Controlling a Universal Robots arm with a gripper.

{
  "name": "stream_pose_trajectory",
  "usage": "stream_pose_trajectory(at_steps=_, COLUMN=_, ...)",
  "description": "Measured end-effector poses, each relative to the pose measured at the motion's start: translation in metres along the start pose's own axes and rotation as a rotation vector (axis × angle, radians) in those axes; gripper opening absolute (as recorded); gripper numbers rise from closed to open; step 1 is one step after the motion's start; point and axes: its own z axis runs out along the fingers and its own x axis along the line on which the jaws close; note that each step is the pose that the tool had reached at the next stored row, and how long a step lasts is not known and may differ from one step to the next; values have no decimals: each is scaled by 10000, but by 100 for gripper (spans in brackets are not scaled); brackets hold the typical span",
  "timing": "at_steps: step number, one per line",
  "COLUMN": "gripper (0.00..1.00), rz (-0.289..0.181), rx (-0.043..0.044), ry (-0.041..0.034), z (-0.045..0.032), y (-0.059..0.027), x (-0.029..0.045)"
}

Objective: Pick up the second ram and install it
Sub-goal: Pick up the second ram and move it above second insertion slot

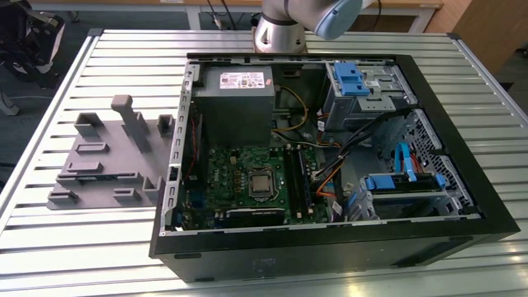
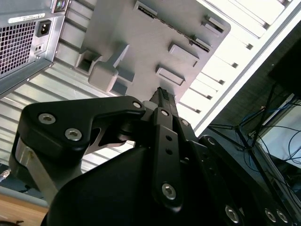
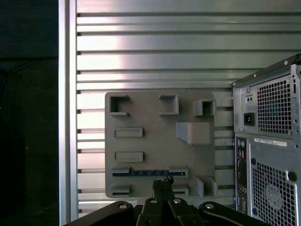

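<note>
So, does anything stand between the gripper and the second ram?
Nothing visible does. In the first wrist view the gripper hangs above the second ram, which sits edge-on in the grey fixture, uncovered.

Table: silver, ribbed aluminium slats. Bearing:
- grey fixture plate, flat, toward the exterior view's left;
- open black PC case, on its side, just beside the fixture;
- arm base, far edge.

One ram stick in one fixture, one computer
</note>
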Motion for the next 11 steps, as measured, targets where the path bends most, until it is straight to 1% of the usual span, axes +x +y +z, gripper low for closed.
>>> stream_pose_trajectory(at_steps=11, gripper=11, rz=-138, rx=-4, ry=6, z=0, y=0, x=0)
